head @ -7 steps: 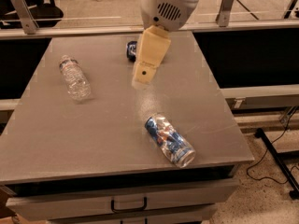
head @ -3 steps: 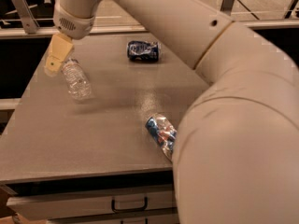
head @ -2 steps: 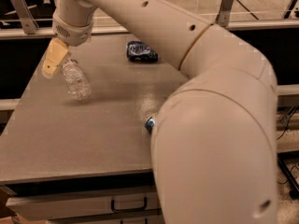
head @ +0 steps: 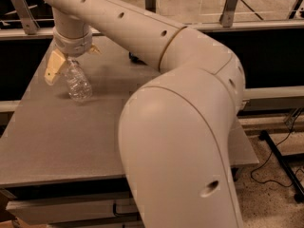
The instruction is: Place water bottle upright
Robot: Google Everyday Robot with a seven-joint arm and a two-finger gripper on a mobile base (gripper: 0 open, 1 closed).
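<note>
Water bottle [head: 79, 83] is lying on its side on the far left part of the grey table [head: 52, 141], not yet standing. Its rounded base is pointing towards the near side and its neck end is running up and back under the gripper.

The robot's pale arm [head: 180, 127] is filling most of the view. It is sweeping from the lower right across the table's middle and hiding much of the surface behind it. A small dark object [head: 134, 58] is peeking out at the arm's near edge, too covered to identify. Metal posts [head: 230, 4] are rising along the rail behind the table, a drawer front [head: 71, 208] is showing below the tabletop, and a black cable [head: 280, 151] is trailing over the floor on the right.

The gripper [head: 72, 61] is hanging just over the bottle's upper end, wrist pointing down. Its fingers are standing apart — the tan finger [head: 53, 67] is reaching down on the bottle's left, while only the tip of the other finger [head: 93, 49] is showing on the right. The neck end is sitting between them, and whether either finger is pressing on the plastic cannot be told.

The bottle is looking clear and ribbed, catching light along its ridges — its cap is hidden under the gripper.
</note>
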